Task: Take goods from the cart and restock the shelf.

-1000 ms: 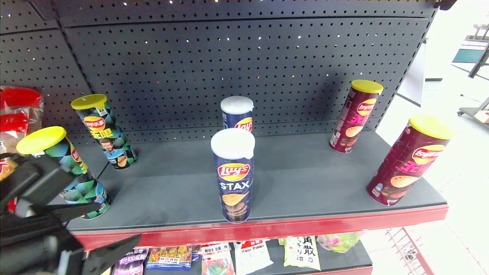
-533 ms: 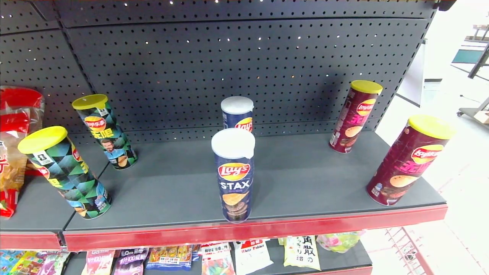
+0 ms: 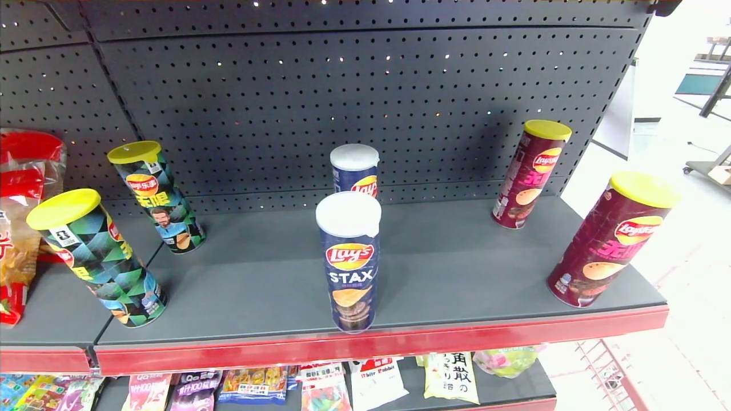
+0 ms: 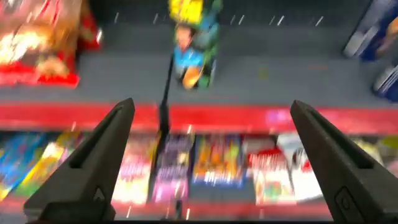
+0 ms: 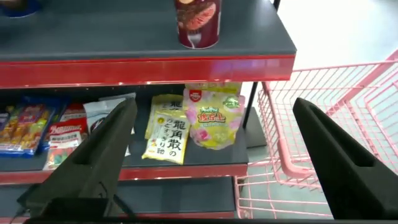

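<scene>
1. While you look over the shelf from the head view, six chip cans stand on it; the front blue can sits at the red front edge in the middle; the rear blue can is just behind it, near the back panel.
2. You have the front green can at the left and the rear green can behind it; the front maroon can stands at the right end, the rear maroon can farther back.
3. Your left claw is spread wide and holds nothing; it faces the shelf's red edge below the front green can.
4. Your right claw is likewise spread wide and empty; it faces the snack packets on the lower shelf; the pink cart stands just beside the shelf's right end.
</scene>
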Available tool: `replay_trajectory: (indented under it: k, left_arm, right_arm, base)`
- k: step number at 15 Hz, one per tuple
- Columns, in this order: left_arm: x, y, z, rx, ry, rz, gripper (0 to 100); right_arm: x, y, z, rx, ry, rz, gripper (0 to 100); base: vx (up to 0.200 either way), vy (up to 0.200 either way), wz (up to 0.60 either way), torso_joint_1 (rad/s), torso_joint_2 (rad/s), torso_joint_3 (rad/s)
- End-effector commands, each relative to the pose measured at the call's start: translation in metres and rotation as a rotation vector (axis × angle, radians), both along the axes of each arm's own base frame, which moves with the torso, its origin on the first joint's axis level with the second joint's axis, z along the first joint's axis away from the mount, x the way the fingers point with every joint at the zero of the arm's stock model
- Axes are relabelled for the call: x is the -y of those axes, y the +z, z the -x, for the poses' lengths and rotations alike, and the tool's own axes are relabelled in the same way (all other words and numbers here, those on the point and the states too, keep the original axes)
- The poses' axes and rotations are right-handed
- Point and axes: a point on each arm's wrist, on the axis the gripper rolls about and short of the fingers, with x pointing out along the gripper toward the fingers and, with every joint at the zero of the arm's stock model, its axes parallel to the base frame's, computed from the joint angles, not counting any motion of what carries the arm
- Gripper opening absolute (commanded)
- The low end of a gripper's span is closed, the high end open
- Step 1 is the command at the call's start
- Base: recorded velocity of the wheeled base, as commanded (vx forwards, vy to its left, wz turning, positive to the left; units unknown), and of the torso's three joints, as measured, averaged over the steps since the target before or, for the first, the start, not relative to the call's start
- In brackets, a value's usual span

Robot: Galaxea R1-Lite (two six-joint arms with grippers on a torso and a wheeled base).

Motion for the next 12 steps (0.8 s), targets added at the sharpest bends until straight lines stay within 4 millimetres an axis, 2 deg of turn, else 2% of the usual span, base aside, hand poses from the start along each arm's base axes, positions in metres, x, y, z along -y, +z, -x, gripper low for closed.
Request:
replay_trajectory:
  k: [1,3,5,7,9,12]
  left_arm:
    - [0.0013,-0.0214,-0.005,-0.053,-0.037,-0.014,100]
    - [0.0011,-0.0214,-0.005,-0.053,-0.031,-0.017,100]
    - [0.0001,-0.0209,-0.005,-0.053,0.018,-0.016,100]
    - [-0.0036,-0.0211,-0.0047,-0.05,0.182,-0.011,100]
    - [-0.0042,-0.0166,-0.0047,0.003,0.21,0.053,100]
    - [-0.0003,-0.0166,-0.0052,-0.001,0.033,0.054,100]
  right_arm:
    - [0.0004,-0.0038,-0.001,-0.001,-0.021,-0.005,100]
    - [0.0002,-0.0042,-0.0011,-0.002,-0.011,0.003,100]
    - [-0.0016,-0.0039,-0.0011,0.0,0.069,-0.016,100]
    - [-0.0012,-0.0039,-0.0011,0.0,0.049,-0.013,100]
    - [0.0,-0.0039,-0.0011,0.001,-0.004,0.029,100]
    - [-0.0009,-0.0049,-0.0036,0.054,0.03,0.043,100]
  base:
    - [0.0,0.0,0.0,0.0,0.0,0.0]
    - [0.0,0.0,0.0,0.0,0.0,0.0]
    - [0.0,0.0,0.0,0.0,0.0,0.0]
    - [0.0,0.0,0.0,0.0,0.0,0.0]
    - [0.0,0.0,0.0,0.0,0.0,0.0]
    - [0.0,0.0,0.0,0.0,0.0,0.0]
